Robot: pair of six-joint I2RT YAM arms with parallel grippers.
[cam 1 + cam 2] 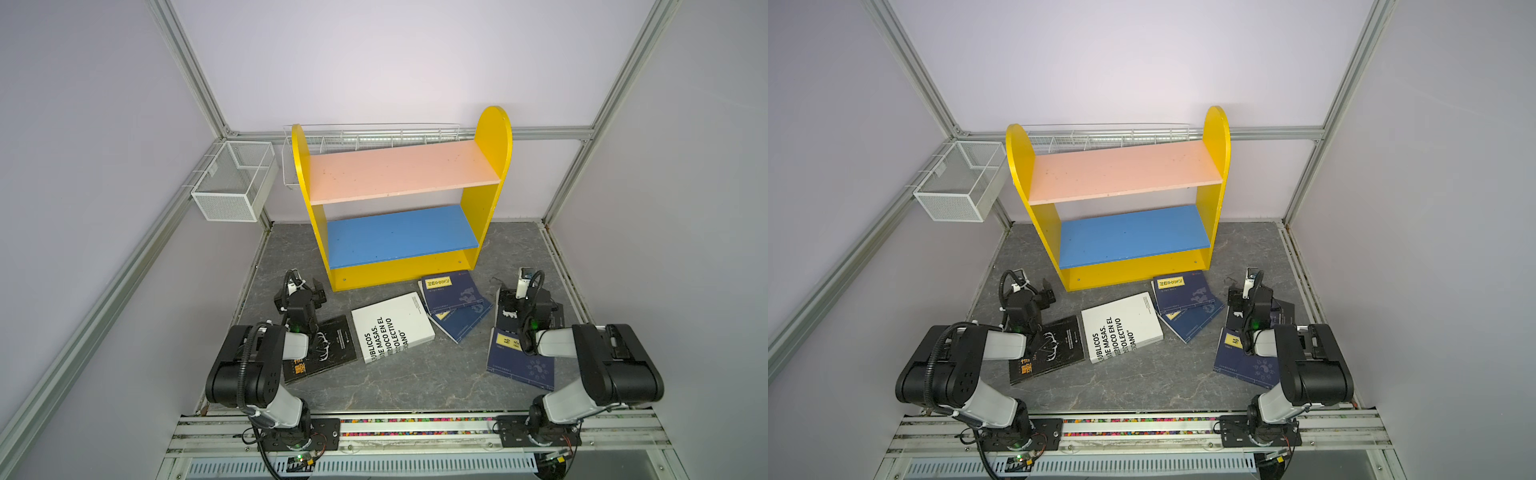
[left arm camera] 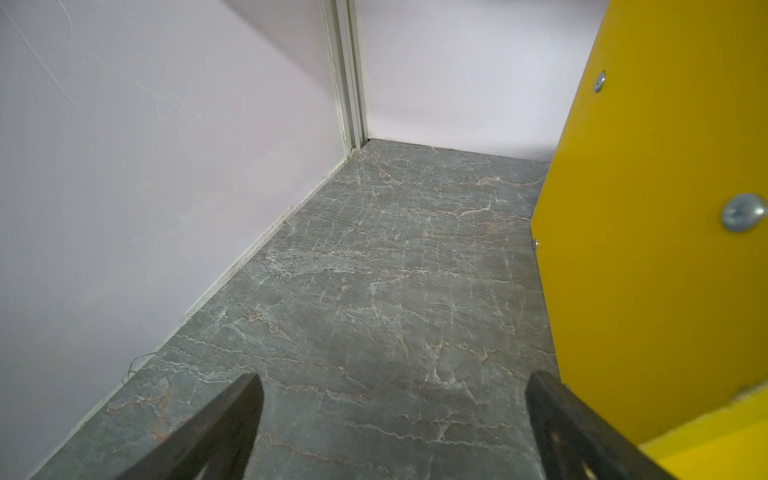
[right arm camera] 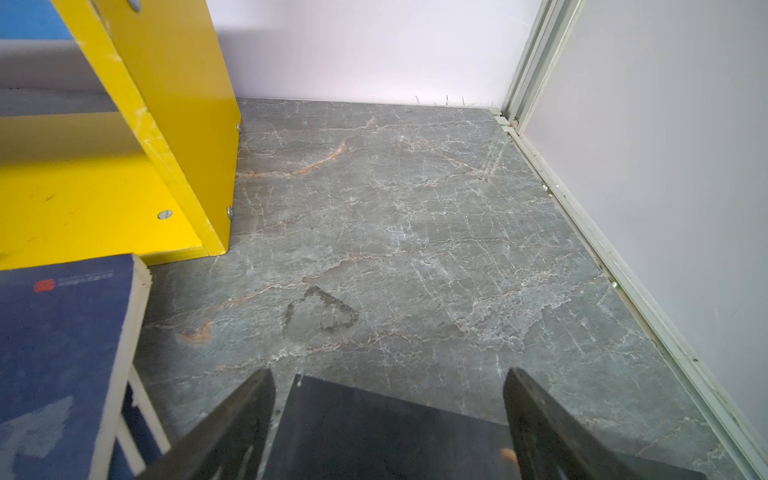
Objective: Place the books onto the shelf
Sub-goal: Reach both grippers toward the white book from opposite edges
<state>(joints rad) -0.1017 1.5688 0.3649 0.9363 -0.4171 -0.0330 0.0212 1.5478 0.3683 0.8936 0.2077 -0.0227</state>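
Top views, books: in both top views, all lie flat on the table (image 1: 415, 374) in front of the shelf (image 1: 492, 137). They are the black book (image 1: 328, 349), the white book (image 1: 392, 326) just beside it, two stacked navy books (image 1: 453, 291) touching the shelf's base, and a lone navy book (image 1: 521, 357) farther out.
Top views, claws: my left claw (image 1: 318, 291) is off the shelf's left front corner, my right claw (image 1: 509, 297) off its right.
Left wrist: my left claw (image 2: 395, 376) is spread wide and empty, with the shelf (image 2: 648, 208) side just beside it.
Right wrist: my right claw (image 3: 390, 371) is spread and grips nothing, above a second black book (image 3: 374, 428).
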